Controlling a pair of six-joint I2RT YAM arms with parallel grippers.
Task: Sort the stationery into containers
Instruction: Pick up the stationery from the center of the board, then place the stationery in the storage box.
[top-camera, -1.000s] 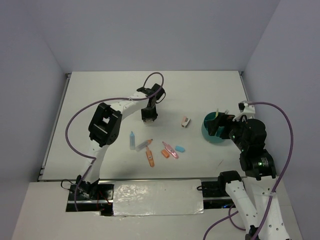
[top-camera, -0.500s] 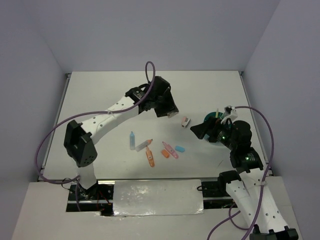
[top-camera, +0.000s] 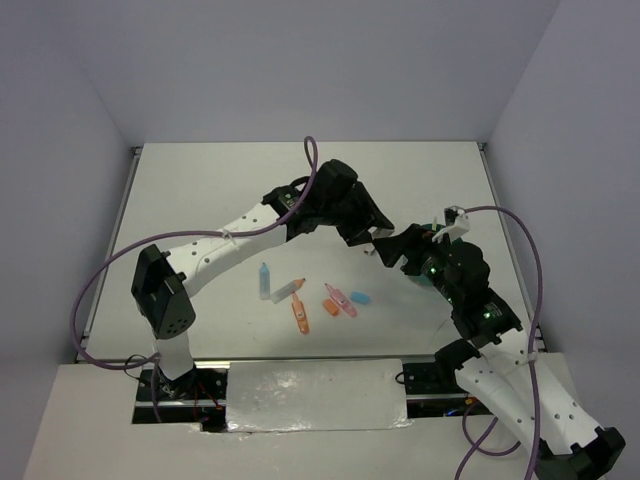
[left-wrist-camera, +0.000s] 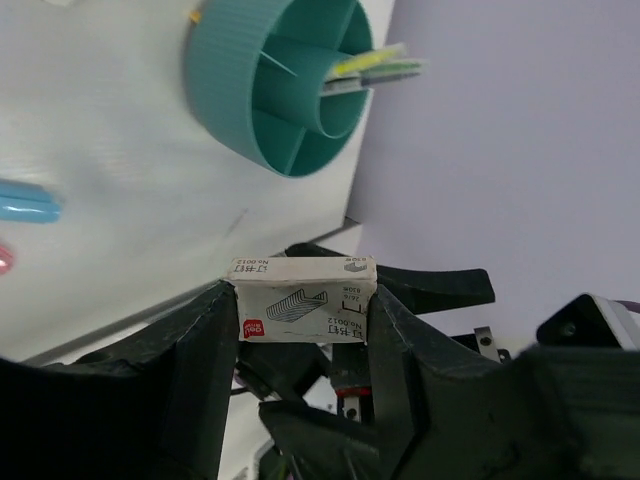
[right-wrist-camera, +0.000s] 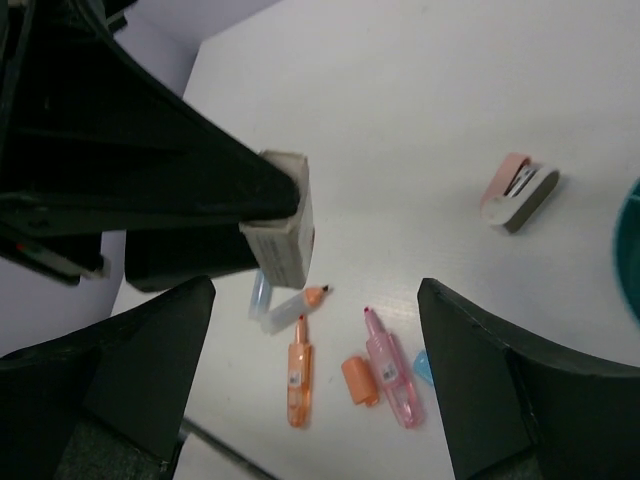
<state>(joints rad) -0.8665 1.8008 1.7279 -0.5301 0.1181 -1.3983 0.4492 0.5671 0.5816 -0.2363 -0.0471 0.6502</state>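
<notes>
The left pincer (left-wrist-camera: 304, 302) grips a staple box (left-wrist-camera: 303, 290). The cup (left-wrist-camera: 214, 70), with a few pens (left-wrist-camera: 366, 68) already inside, sits beyond its tips. The right pincer (right-wrist-camera: 315, 300) gapes wide opposite. Beneath it, highlighters (right-wrist-camera: 298, 372) and an eraser (right-wrist-camera: 518, 190) lie unsorted on the desk (right-wrist-camera: 400, 100).

A white rectangular counter (top-camera: 200, 190) with a matte top filled the middle of the top view. Three plain pale lavender walls closed it in: a back wall (top-camera: 300, 60), a left wall (top-camera: 45, 200) and a right wall (top-camera: 585, 140), each meeting the counter's edge. A thin grey metal rail (top-camera: 108, 260) ran along the counter's left side. At the near edge lay a cream-white ledge (top-camera: 70, 420), with a crinkled sheet of clear plastic film (top-camera: 315, 393) across its middle. The light was even and soft, casting only faint shadows.
</notes>
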